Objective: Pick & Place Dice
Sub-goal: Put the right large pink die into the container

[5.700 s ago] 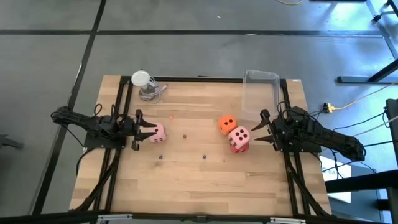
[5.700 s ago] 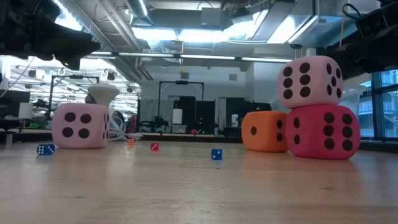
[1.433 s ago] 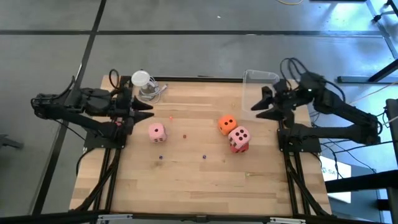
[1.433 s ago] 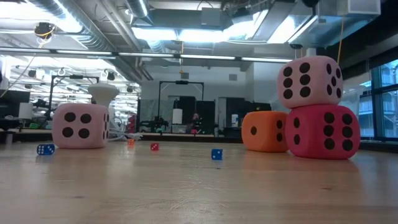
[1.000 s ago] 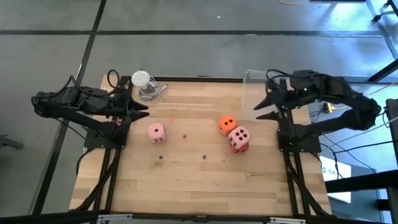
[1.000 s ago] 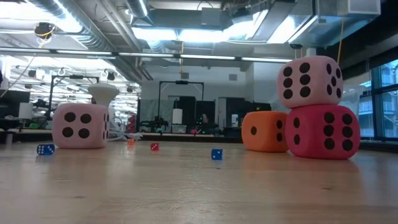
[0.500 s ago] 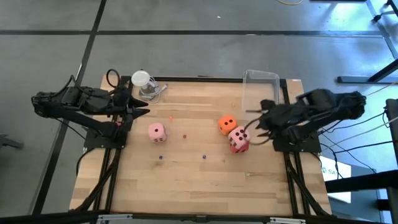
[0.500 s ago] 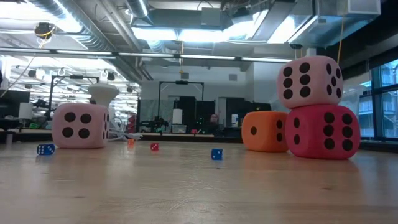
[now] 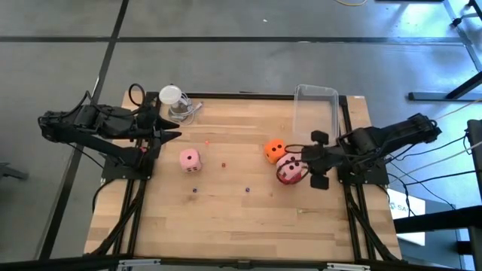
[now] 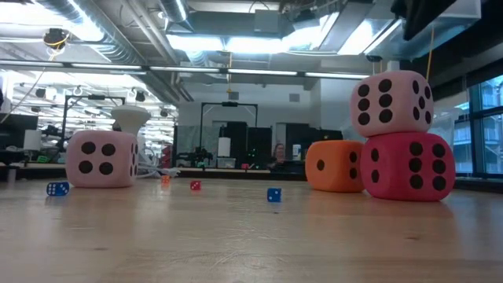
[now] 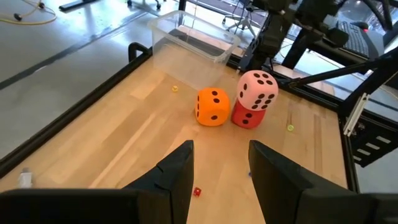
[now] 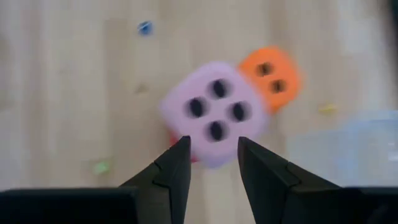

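Note:
A pale pink die (image 9: pixel 288 165) sits on top of a red die (image 10: pixel 409 166), right of the table's middle. An orange die (image 9: pixel 274 150) stands on the table against their far-left side. Another pale pink die (image 9: pixel 190 159) rests alone on the left half. My right gripper (image 12: pixel 211 163) hangs open above the stacked pink die (image 12: pixel 214 112), pointing down, fingers clear of it. My left gripper (image 11: pixel 221 163) waits open at the table's left edge, beyond the lone pink die.
A clear plastic bin (image 9: pixel 315 111) stands at the far right edge, just beyond the right gripper. A white cup with a coiled white cable sits at the far left. Small blue and red dice (image 10: pixel 273 194) are scattered over the middle of the table.
My right gripper has swung from beside the bin at the far right edge toward the near edge and down over the stacked dice. It has also tipped from level to pointing down. The dice have not moved.

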Tool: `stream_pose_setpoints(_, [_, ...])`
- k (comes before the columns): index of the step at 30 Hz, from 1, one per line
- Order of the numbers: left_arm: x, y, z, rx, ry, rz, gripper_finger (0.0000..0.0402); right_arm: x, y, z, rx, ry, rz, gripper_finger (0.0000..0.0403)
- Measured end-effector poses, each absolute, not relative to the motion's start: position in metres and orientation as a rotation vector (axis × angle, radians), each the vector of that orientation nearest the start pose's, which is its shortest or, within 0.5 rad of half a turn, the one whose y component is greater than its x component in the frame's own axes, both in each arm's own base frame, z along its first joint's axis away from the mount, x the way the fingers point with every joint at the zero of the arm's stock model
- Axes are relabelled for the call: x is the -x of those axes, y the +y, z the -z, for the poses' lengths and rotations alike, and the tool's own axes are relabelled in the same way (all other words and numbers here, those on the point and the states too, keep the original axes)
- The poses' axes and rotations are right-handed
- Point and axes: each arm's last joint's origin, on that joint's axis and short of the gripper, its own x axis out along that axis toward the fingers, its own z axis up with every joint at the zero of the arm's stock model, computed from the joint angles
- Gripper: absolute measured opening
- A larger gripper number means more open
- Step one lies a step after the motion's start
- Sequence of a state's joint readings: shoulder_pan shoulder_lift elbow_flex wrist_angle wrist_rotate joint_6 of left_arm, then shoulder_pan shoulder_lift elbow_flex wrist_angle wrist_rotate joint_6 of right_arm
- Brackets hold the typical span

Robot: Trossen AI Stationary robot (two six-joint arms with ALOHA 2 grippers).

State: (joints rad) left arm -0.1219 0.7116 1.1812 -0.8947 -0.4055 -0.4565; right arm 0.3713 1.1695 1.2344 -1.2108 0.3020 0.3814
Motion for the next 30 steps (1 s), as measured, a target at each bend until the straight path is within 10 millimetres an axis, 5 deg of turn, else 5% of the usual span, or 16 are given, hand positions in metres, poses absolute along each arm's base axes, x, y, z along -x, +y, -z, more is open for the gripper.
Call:
stream_pose_setpoints(7, [-0.098,0.000,-0.401,0.314,0.335,-0.388,0.0145,-0.182,0.058,-0.326,0.062,1.039,0.262,0.0132])
stream_pose_setpoints(12, [-0.098,0.001,-0.402,0.292,0.334,-0.404,0.0145,-0.191,0.060,-0.315,0.166,1.074,0.185,0.0145])
stream_pose_setpoints(20, [-0.098,0.001,-0.402,0.264,0.337,-0.405,0.0145,-0.206,0.079,-0.302,0.423,1.125,-0.155,0.0247])
stream_pose_setpoints(30, [-0.097,0.002,-0.402,0.239,0.328,-0.451,0.0145,-0.224,0.086,-0.281,0.619,1.201,-0.122,0.0360])
